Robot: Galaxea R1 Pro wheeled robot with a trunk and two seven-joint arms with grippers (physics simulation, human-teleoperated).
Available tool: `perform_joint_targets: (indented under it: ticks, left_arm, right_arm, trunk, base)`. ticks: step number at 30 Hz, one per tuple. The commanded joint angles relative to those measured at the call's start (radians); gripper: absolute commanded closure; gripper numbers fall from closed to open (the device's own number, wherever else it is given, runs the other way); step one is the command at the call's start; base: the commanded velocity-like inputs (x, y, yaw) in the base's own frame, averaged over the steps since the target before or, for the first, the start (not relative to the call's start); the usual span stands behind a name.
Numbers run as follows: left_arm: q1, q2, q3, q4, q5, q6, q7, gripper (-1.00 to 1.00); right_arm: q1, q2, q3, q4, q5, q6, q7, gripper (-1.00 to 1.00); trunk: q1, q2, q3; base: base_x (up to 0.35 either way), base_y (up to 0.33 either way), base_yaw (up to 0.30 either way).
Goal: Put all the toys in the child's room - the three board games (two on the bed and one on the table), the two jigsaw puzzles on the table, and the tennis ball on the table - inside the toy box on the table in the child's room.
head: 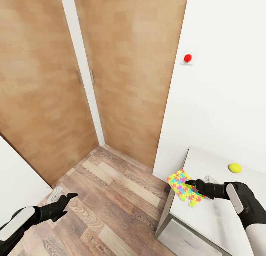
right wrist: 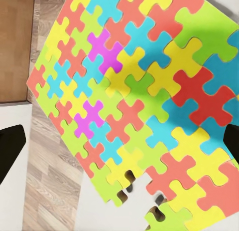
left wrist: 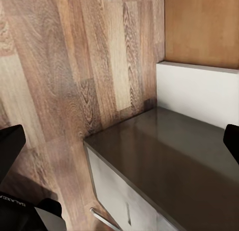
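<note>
At the left of the head view we see our left gripper (head: 65, 199) held low over the wood floor (head: 111, 197), its two dark fingers spread apart with nothing between them. In the left wrist view the same fingers (left wrist: 10, 151) sit wide at the frame's edges, and beyond them lies a dark grey cabinet top (left wrist: 169, 156) with a white front and a metal handle (left wrist: 102, 218), standing against a white wall panel.

Further along, two wooden doors (head: 125, 64) fill the background, split by a white strip, and a red button (head: 187, 58) sits on the white wall beside them.

The table (head: 214, 219) with its pale grey top stands below that wall. The jigsaw puzzles (head: 183, 187) lie at the table's near corner, overhanging its edge above the floor. Our right gripper (head: 190, 182) reaches over them, fingertips just at the sheet; in the right wrist view the jaws stand wide apart, with the bright interlocking pieces (right wrist: 139, 106) spread between them. We cannot tell whether the fingertips touch the sheet.

The tennis ball (head: 235, 168) rests on the table, beyond the right gripper and well apart from the puzzles.
</note>
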Motion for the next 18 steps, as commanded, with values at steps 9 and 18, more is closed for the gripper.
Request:
perform_joint_targets:
  ticks: [9, 18]
  left_arm:
    - [-0.001, 0.001, -0.003, -0.002, 0.011, 0.000, 0.009, -1.00]
    - [-0.001, 0.001, -0.003, -0.001, 0.011, 0.000, 0.009, -1.00]
  right_arm:
    - [0.000, -0.006, -0.011, 0.049, 0.014, 0.001, 0.010, -1.00]
    - [0.030, -0.012, -0.071, -0.080, 0.015, 0.000, 0.009, -1.00]
  trunk:
    - [0.001, -0.002, -0.002]
    - [0.001, -0.002, -0.002]
  base:
    - [0.000, 0.000, 0.000]
    - [0.000, 0.000, 0.000]
